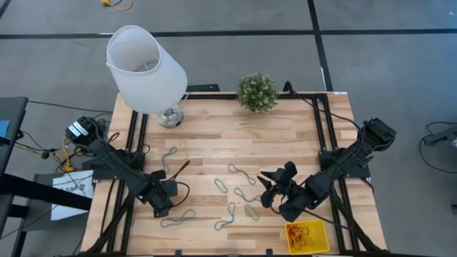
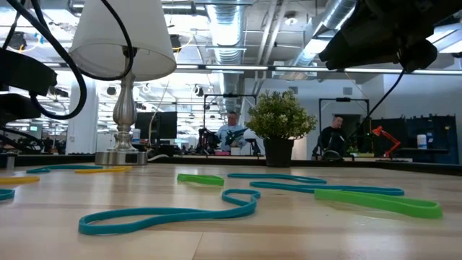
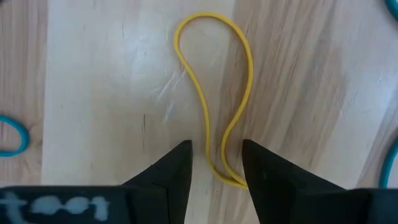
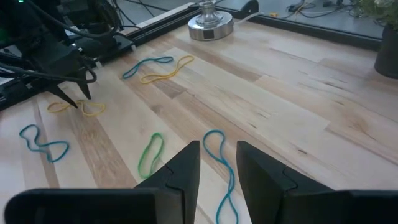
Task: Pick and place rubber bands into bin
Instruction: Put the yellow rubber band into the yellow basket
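Note:
My left gripper [image 3: 214, 163] points down at the table near its left near corner, open, with its fingers on either side of the near end of a yellow rubber band [image 3: 211, 81] lying flat. The right wrist view shows the same gripper [image 4: 82, 94] over that band [image 4: 78, 107]. My right gripper [image 1: 269, 187] hovers open and empty above the table's middle right, over a blue band [image 4: 219, 163] and a green band [image 4: 149, 154]. Several more blue, green and yellow bands lie loose on the wood. The yellow bin [image 1: 326, 235] at the near right edge holds several bands. My left gripper comes from above with one finger on each side of the yellow band's near end. That end [image 3: 235, 179] runs up to the inner side of one finger [image 3: 264, 171]; I cannot tell whether they touch. The band lies flat on the table.
A white lamp [image 1: 146, 68] stands at the far left corner and a small potted plant [image 1: 257, 91] at the far edge. Black cables run along both sides of the table. Loose bands [image 2: 166, 215] lie in the near middle. People stand in the room behind.

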Robot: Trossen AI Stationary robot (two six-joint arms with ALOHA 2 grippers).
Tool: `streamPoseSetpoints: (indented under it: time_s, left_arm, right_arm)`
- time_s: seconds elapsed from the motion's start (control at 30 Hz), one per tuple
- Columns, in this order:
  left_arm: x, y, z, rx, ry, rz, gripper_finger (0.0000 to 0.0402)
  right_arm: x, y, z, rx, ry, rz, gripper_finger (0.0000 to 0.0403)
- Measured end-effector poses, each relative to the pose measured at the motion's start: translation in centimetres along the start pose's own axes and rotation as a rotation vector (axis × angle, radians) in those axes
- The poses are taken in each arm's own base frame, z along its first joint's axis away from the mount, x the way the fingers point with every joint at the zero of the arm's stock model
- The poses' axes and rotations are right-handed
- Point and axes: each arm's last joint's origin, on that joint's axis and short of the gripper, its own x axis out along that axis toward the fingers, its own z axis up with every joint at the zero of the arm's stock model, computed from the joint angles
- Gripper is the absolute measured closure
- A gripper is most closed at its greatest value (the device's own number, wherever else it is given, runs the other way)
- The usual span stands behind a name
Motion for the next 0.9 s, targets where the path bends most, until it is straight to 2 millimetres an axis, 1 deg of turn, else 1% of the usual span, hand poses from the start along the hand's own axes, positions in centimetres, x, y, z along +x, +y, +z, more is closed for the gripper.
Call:
streamPoseSetpoints:
  time_s: [0.1,0.27,0.4,0.47,0.53,0.63,0.7,0.8,0.9]
  left_arm:
    - [0.0,0.0,0.0,0.0,-0.007,0.004,0.0299]
    - [0.1,-0.1,0.1,-0.022,-0.029,-0.002,0.0387]
    - [0.1,-0.1,0.2,-0.033,-0.03,-0.006,0.0397]
    - [-0.4,-0.3,0.5,-0.036,-0.037,-0.017,0.04]
    - [-1.2,-0.6,0.8,-0.031,-0.053,-0.024,0.0401]
    - [-4.1,-1.3,2.1,-0.022,-0.175,-0.076,0.0401]
    - [-5.5,-1.3,2.5,0.003,-0.25,-0.075,0.0401]
    - [-8.0,-1.3,3.5,0.003,-0.372,-0.11,0.0401]
    - [-9.3,-0.9,4.3,0.022,-0.437,-0.094,0.0401]
  right_arm:
    - [0.0,0.0,0.0,0.0,0.0,0.0,0.0305]
    - [0.0,0.0,0.0,0.0,0.0,0.0,0.0305]
    - [0.0,0.0,0.0,0.0,0.0,0.0,0.0305]
    - [0.0,0.0,0.0,0.005,-0.002,0.0,0.0305]
    - [0.2,0.2,0.2,0.015,-0.01,0.006,0.0305]
    - [0.7,0.7,1.1,0.012,-0.044,0.034,0.0305]
    - [1.3,1.3,1.7,-0.008,-0.08,0.06,0.0305]
    - [2.8,2.6,1.9,-0.104,-0.125,0.108,0.0305]
    - [4.8,4.2,1.6,-0.176,-0.17,0.231,0.0305]
